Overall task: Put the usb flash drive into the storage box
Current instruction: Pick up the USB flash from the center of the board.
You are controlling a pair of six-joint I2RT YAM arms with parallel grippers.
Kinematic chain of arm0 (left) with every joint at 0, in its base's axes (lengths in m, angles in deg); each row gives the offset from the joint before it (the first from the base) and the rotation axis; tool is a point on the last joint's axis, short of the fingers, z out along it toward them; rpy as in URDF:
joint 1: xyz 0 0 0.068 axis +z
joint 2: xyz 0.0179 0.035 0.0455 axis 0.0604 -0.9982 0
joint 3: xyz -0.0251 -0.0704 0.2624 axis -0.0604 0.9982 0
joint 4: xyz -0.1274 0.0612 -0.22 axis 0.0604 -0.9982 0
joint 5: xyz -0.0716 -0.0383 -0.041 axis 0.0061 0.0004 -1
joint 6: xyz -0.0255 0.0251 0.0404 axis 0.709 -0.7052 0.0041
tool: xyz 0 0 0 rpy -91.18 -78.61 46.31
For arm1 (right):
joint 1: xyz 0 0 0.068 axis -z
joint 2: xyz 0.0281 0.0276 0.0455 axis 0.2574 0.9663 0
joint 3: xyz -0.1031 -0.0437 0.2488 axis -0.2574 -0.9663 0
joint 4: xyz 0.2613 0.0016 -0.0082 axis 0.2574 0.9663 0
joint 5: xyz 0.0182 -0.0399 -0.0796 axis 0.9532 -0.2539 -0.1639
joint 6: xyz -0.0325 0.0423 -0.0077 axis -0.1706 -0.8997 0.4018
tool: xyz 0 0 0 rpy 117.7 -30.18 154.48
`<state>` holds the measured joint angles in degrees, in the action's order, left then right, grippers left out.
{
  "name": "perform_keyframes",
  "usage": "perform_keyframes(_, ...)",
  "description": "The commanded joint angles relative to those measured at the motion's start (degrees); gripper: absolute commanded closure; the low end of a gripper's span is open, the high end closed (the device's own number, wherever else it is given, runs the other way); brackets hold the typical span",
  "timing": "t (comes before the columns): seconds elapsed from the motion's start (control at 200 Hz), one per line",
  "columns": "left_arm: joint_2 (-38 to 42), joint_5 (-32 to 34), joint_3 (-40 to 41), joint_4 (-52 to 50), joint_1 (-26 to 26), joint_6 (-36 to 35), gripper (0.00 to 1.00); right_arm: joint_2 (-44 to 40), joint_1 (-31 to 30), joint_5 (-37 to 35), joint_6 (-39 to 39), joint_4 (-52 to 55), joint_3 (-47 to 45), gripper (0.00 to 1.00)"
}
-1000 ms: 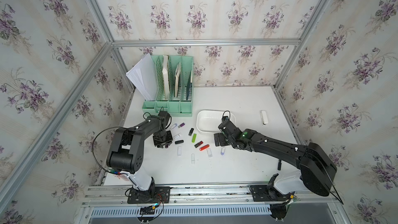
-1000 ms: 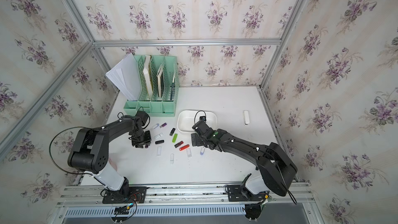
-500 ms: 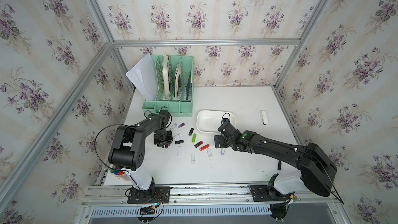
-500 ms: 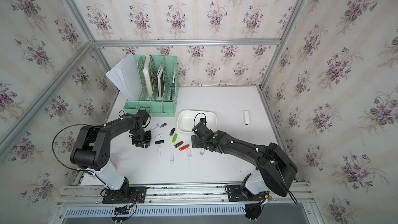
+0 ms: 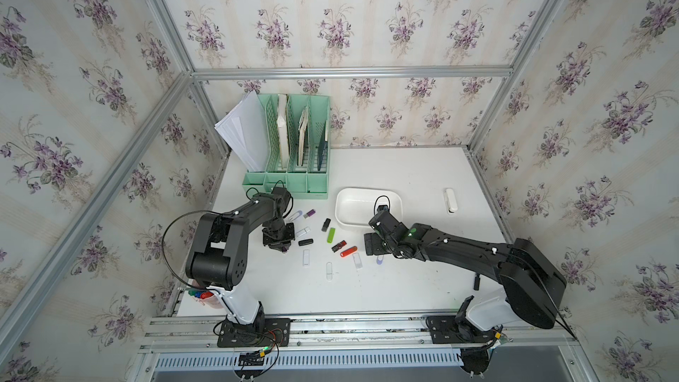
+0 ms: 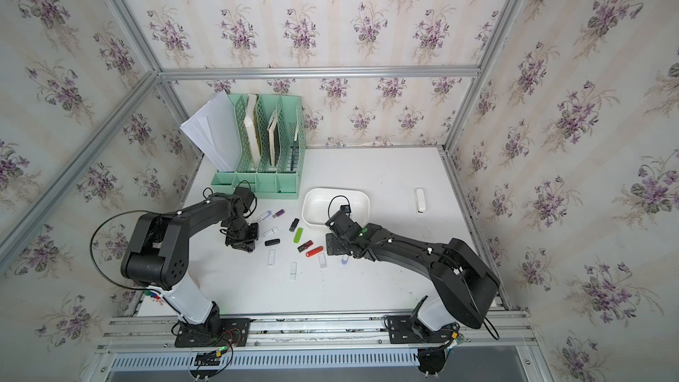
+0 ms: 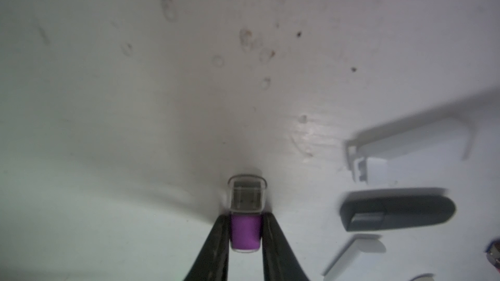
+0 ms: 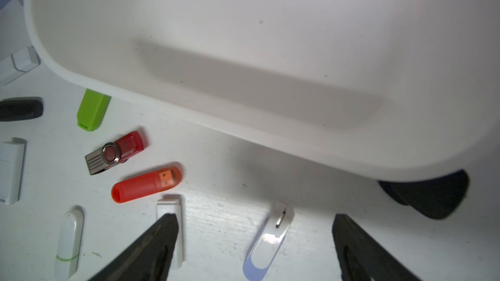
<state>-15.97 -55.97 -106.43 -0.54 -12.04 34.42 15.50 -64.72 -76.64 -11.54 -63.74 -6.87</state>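
1. Step in hand, by judgement: the pick. Left end effector (image 7: 245,215) clenched on the purple drive (image 7: 244,235), pinching both long sides, with the clear cap poking out ahead of the fingertips.
2. Purple drive low at the worktop (image 7: 108,104), seemingly resting on it and not yet lifted. Well apart from the box (image 5: 367,190), with a scatter of other drives lying between.
3. Right end effector (image 8: 255,216) released, jaws wide, grasping nothing. Hovers just beside the near wall of the box, straddling a white-and-lilac swivel drive (image 8: 267,241), apparently without touching it.
4. Next move, likely: lift enough to clear the black drive (image 7: 397,209) lying beside it, carry across above the loose drives and over the box rim, then open above the bare floor.
5. Calls for a firm, level pinch throughout, given the smooth casing and the risk of slipping or pivoting during the carry.
6. Calls also for room at the box. Crowded on the near side by the right arm, so better approached from the organizer (image 5: 290,178) side.
7. Box: no drive visible inside. Bare white floor in the right wrist view; partly hidden by the right arm in both top views.
8. Organizer: papers and a few books or folders upright in the slots; no drives seen there.
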Motion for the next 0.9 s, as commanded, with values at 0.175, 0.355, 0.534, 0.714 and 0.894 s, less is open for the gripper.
perform_keyframes(0.175,-1.86,-1.96,0.47,2.87,-0.11,-1.40,0.76,3.05,-1.85,0.09,-3.15,0.45,0.63,0.12)
perform_keyframes(0.355,-1.86,-1.65,0.91,2.78,-0.20,-1.49,0.78,3.34,-2.99,-0.89,-6.13,1.22,-0.17,0.14)
perform_keyframes(0.534,-1.50,-1.92,1.18,2.58,-0.22,-1.41,0.78,4.41,-3.13,-1.22,-6.61,1.22,-0.50,0.18)
perform_keyframes(0.714,-1.57,-2.17,1.27,2.49,-0.25,-1.28,0.78,6.24,-3.18,-2.06,-8.25,2.65,0.01,0.26)
perform_keyframes(0.894,-1.31,-2.18,1.57,2.46,-0.29,-1.14,0.78,6.75,-3.19,-3.41,-8.99,4.16,0.26,0.35)
